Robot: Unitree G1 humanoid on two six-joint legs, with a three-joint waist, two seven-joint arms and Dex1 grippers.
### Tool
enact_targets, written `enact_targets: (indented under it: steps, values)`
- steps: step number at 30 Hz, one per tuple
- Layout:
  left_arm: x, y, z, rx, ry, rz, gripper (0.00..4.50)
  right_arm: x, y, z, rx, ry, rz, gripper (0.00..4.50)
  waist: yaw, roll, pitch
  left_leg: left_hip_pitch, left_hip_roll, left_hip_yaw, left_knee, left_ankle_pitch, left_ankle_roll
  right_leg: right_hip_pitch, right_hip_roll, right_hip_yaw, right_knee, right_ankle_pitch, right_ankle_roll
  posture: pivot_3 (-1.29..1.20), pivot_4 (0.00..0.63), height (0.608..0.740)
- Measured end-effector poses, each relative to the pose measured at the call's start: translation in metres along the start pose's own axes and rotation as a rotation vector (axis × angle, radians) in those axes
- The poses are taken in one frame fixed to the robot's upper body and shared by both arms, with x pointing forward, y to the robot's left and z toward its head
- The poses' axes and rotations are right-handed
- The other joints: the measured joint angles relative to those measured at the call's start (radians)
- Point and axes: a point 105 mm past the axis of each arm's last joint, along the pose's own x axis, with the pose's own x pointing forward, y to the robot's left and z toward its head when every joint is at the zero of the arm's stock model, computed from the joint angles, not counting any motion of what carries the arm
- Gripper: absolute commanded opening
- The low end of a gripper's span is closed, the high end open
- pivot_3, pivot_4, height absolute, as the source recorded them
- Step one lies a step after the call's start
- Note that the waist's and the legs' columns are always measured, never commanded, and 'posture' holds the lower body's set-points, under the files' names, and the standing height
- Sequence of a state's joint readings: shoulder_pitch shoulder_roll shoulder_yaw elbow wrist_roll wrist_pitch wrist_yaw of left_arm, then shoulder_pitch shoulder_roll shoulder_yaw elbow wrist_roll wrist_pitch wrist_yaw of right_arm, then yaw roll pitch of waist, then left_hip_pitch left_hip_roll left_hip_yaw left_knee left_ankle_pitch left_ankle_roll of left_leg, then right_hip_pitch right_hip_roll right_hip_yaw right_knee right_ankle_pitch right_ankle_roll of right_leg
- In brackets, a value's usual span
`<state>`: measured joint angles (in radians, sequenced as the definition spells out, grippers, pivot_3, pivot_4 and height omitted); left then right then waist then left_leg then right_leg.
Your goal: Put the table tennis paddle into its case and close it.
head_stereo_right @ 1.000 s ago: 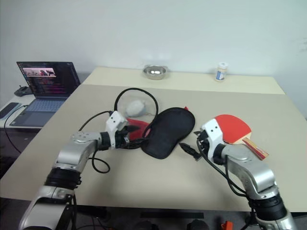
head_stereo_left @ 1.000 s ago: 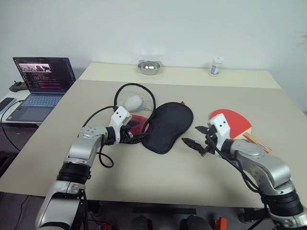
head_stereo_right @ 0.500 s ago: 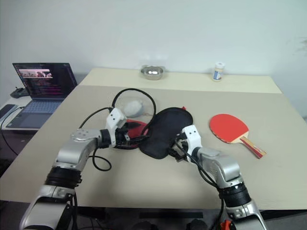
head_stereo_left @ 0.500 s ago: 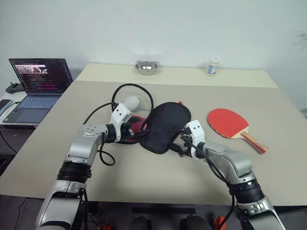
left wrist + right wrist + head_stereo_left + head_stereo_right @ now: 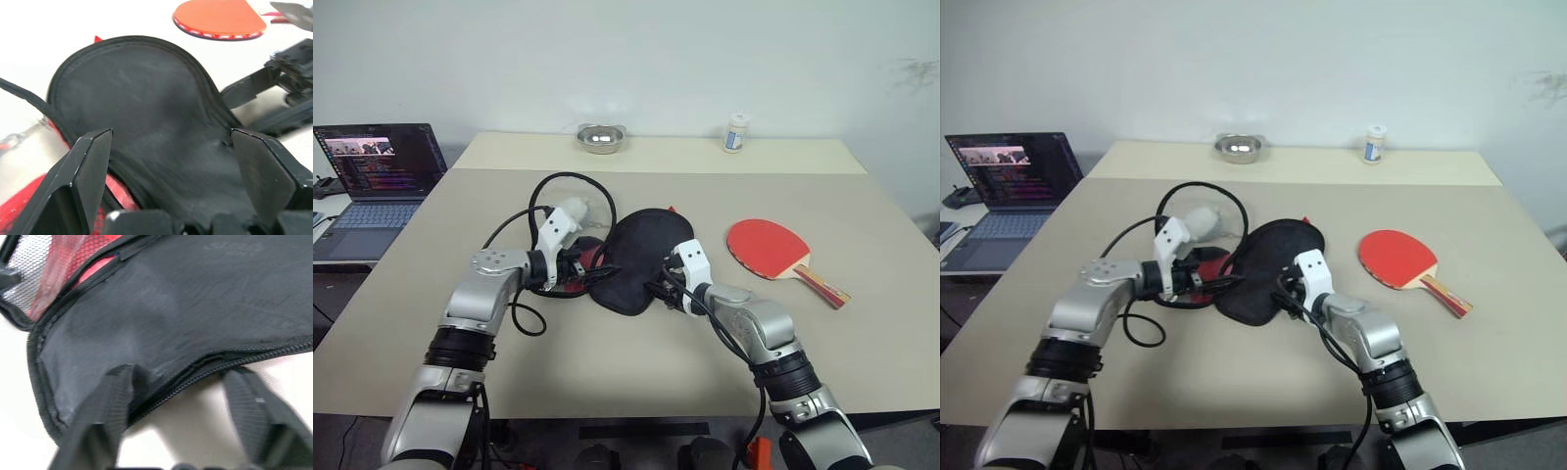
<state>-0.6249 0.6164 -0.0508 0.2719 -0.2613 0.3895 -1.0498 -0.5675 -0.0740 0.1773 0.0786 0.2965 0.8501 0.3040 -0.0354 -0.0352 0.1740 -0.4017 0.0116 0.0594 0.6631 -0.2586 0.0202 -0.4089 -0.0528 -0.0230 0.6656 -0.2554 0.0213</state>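
Your right gripper [image 5: 658,290] has crossed from beside the table tennis paddle [image 5: 769,248] to the case's [image 5: 639,257] near edge, fingers part-closed astride its zip seam; grip unconfirmed. Left gripper [image 5: 590,266] holds wide-open fingers at the case's handle end. One paddle lies uncased, well right of one case, on the worktop [image 5: 607,362]; insertion remains.

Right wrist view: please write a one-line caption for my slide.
Gripper fingers straddle the zipped edge of the black case on the table.
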Motion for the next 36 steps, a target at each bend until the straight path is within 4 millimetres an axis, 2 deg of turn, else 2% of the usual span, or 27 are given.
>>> enact_targets:
  steps: [5,9,13,15,16,19,22,26,32,36]
  values:
    - [-0.023,-0.004,-0.013,-0.036,0.046,-0.067,4.19,0.004,0.006,-0.001,0.027,-0.002,0.016,0.07,0.001,0.000,0.000,-0.001,-0.001,0.000,0.000,0.000,0.000,0.000,-0.001,0.000,-0.001,0.000,0.000,0.00,0.150,0.740]
    - [-0.032,-0.011,-0.013,-0.047,0.050,-0.126,4.19,0.003,0.000,0.003,0.052,-0.018,-0.005,0.02,0.006,0.000,0.000,-0.001,-0.001,0.000,0.000,0.000,0.000,0.000,-0.001,0.000,-0.001,0.000,0.000,0.00,0.150,0.740]
    - [-0.032,-0.016,-0.007,-0.039,0.033,-0.156,4.19,-0.002,-0.013,0.005,0.068,-0.026,-0.036,0.02,0.008,0.000,0.000,-0.001,-0.001,0.000,0.000,0.000,0.000,0.000,-0.001,0.000,-0.001,0.000,0.000,0.00,0.150,0.740]
    - [-0.028,-0.020,-0.002,-0.031,0.015,-0.171,4.19,-0.014,-0.032,0.004,0.041,0.001,-0.065,0.02,0.012,0.000,0.000,-0.002,-0.002,0.000,0.001,0.000,0.000,0.000,-0.002,0.000,-0.002,0.000,0.000,0.00,0.150,0.740]
    - [-0.024,-0.023,0.000,-0.026,0.007,-0.187,4.19,-0.029,-0.050,0.005,0.028,0.010,-0.100,0.02,0.016,0.000,0.000,-0.003,-0.002,0.000,0.001,0.000,0.000,0.000,-0.002,0.000,-0.002,0.000,0.000,0.00,0.150,0.740]
    - [-0.018,-0.026,0.005,-0.018,-0.007,-0.207,4.19,-0.053,-0.073,0.009,0.019,0.012,-0.155,0.02,0.016,0.000,0.000,-0.004,-0.002,0.000,0.000,0.000,0.000,-0.001,-0.002,0.000,-0.002,0.000,0.000,0.00,0.150,0.740]
    - [-0.011,-0.029,0.011,-0.002,-0.022,-0.232,4.19,-0.066,-0.076,0.006,0.011,0.031,-0.153,0.02,0.012,0.000,0.000,-0.004,-0.001,-0.001,0.000,0.000,0.000,-0.002,0.000,-0.001,-0.002,0.000,-0.001,0.00,0.150,0.740]
    - [-0.005,-0.033,0.014,0.002,-0.027,-0.265,4.19,-0.082,-0.077,-0.009,0.022,0.087,-0.144,0.02,0.005,0.000,0.000,-0.004,-0.001,0.000,0.000,0.000,0.000,-0.002,0.000,0.000,-0.002,0.000,0.000,0.00,0.150,0.740]
    - [-0.003,-0.031,0.014,0.005,-0.034,-0.269,4.19,-0.087,-0.065,-0.007,0.022,0.084,-0.123,0.02,0.006,0.000,0.000,-0.004,-0.001,-0.001,0.001,0.000,0.000,-0.002,0.000,-0.001,-0.002,-0.001,0.000,0.00,0.150,0.740]
    - [0.000,-0.033,0.013,0.007,-0.037,-0.287,4.19,-0.089,-0.066,-0.011,0.026,0.096,-0.125,0.02,0.007,0.000,0.000,-0.004,-0.002,-0.001,0.001,0.000,0.000,-0.002,-0.001,-0.001,-0.002,-0.001,0.000,0.00,0.150,0.740]
